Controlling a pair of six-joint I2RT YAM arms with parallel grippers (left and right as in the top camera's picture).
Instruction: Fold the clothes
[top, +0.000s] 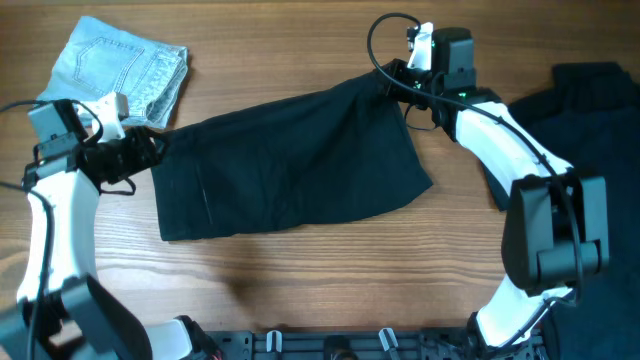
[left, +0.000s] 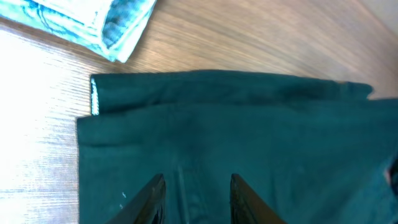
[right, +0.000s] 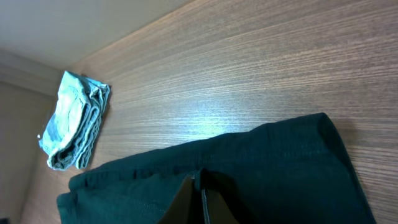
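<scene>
A dark green-black garment (top: 290, 165) lies folded flat across the middle of the table. My left gripper (top: 150, 150) is at its left edge. In the left wrist view the jaws (left: 196, 186) are open and spread over the dark cloth (left: 249, 124), holding nothing. My right gripper (top: 395, 80) is at the garment's far right corner. In the right wrist view its jaws (right: 200, 180) are shut on a fold of the dark cloth (right: 280, 168).
A folded light-blue denim piece (top: 125, 65) lies at the far left corner; it also shows in the left wrist view (left: 81, 22) and the right wrist view (right: 71, 121). Another dark garment (top: 590, 110) is heaped at the right edge.
</scene>
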